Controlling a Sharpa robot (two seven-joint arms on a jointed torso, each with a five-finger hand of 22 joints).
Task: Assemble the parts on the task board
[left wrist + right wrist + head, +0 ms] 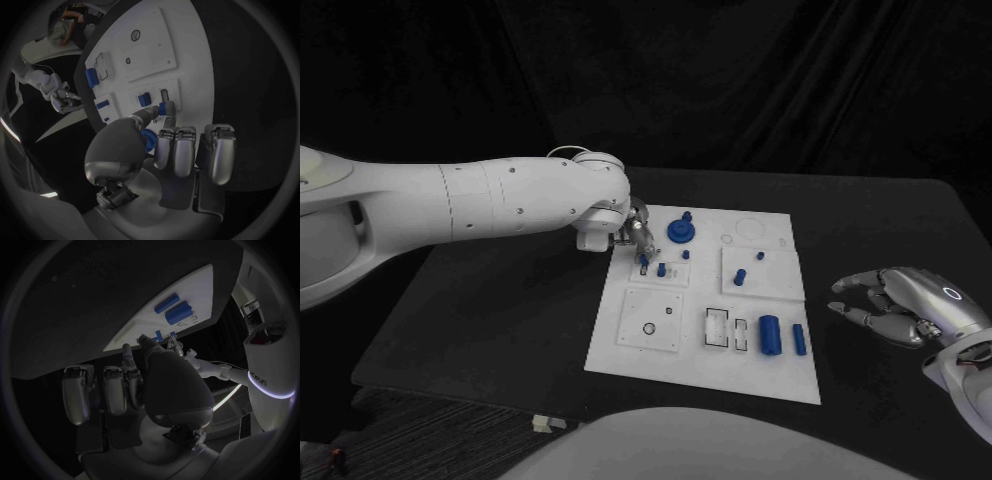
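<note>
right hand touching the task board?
Apart. Head view: the right hand hangs over bare black table, with a clear dark strip between its fingers and the task board edge.

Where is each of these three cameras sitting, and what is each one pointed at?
Head view: on the robot's head, looking down at the task board; both white arms show, left hand over the board, right hand off its side.
Left wrist view: behind the left hand, facing the board, fingers pinching a small blue part.
Right wrist view: behind the right hand, facing the board's edge.
Shared: all three show the board's large blue cylinder.
</note>
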